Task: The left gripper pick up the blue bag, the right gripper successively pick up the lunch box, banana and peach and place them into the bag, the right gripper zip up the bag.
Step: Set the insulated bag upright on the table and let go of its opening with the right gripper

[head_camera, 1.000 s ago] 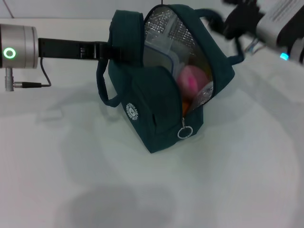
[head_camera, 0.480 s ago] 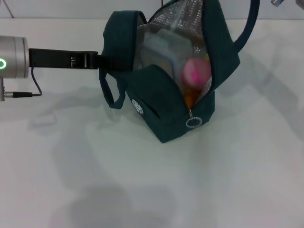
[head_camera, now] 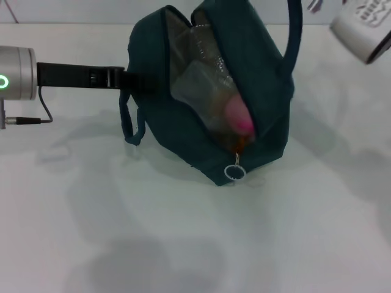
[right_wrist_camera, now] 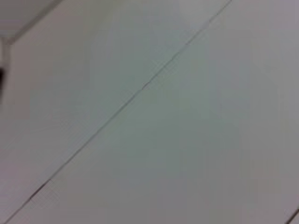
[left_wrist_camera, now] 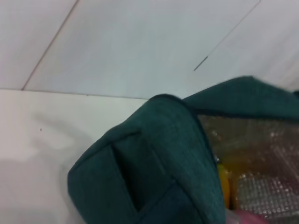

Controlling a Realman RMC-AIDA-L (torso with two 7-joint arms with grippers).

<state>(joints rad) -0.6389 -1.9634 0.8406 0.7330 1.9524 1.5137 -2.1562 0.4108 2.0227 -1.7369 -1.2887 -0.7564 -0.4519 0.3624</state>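
In the head view, the blue bag (head_camera: 201, 104) stood in the upper middle of the frame on the white table (head_camera: 183, 244), leaning, its mouth agape toward the camera. The left gripper (head_camera: 135, 80) reached in from the left edge, its black fingers clamped on the bag's rear left wall, the silver cuff (head_camera: 17, 73) with its green ring light at the far left. One loop handle (head_camera: 131, 125) hung down the bag's left side; the other (head_camera: 294, 30) rose taut toward the top edge. Inside the foil lining, the lunch box (head_camera: 198, 91) showed as a clear pale shape, and the peach (head_camera: 240, 117) sat pink below and right of it, near the opening's lower corner. The metal ring zip pull (head_camera: 234, 171) dangled at the bottom of the open zip line. The right arm's silver cuff (head_camera: 365, 27) showed in the upper right corner; its fingers lay out of frame, so I cannot tell how they stood.

In the left wrist view, the bag's teal fabric (left_wrist_camera: 154, 172) filled the lower middle, with foil lining to the lower right. A yellow strip of the banana (left_wrist_camera: 224, 184) showed beside the fabric edge, and a sliver of pink at the bottom edge.

The right wrist view showed only a pale surface crossed by a thin diagonal seam.
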